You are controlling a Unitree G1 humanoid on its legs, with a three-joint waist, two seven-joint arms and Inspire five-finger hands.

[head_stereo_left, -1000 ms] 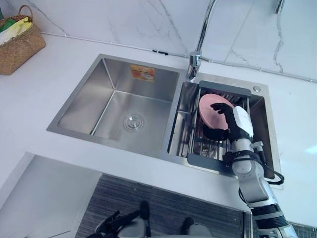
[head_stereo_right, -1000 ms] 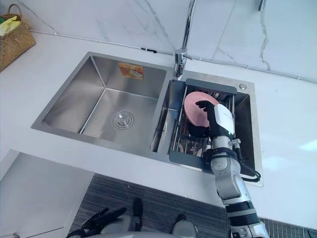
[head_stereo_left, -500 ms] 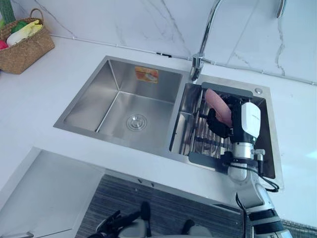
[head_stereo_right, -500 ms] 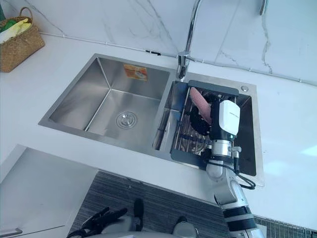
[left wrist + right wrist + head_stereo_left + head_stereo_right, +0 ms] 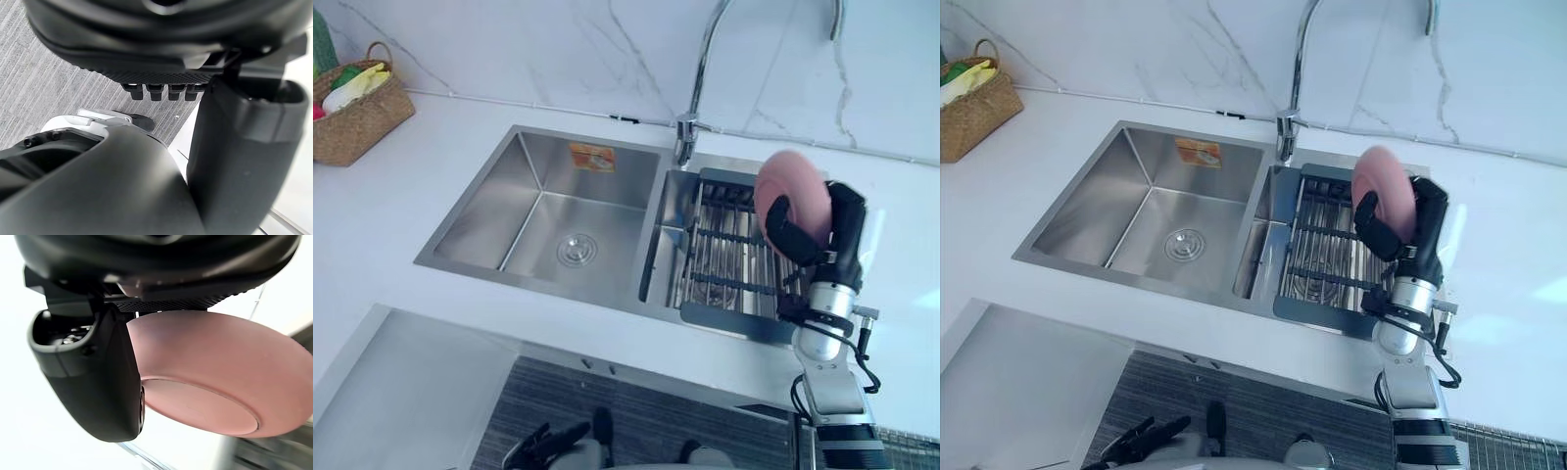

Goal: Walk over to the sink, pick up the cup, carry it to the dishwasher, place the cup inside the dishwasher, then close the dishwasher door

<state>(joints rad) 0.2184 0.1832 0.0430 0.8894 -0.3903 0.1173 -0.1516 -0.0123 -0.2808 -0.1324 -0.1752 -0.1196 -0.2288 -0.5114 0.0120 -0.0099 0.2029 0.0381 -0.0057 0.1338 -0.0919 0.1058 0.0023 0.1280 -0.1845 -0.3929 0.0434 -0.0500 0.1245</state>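
Right hand (image 5: pixel 843 233) curled round pink bowl (image 5: pixel 800 186), fingers and thumb clamping its rim; bowl tilted on edge, held clear above wire rack (image 5: pixel 729 259) in sink's (image 5: pixel 533 201) right basin. Left hand (image 5: pixel 548 446) hung low over floor (image 5: pixel 646 411), fingers loosely spread. Wicker basket (image 5: pixel 357 117) sat at counter's (image 5: pixel 411 206) far left corner

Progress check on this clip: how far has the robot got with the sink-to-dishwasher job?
Done: the robot is at the sink, and the pink dish, a dish rather than a cup, is out of the rack. In hand: the right hand is curled round it, holding it above the rack; the left hand hangs low, open. Left: carrying it to the dishwasher, placing it inside, closing the door.
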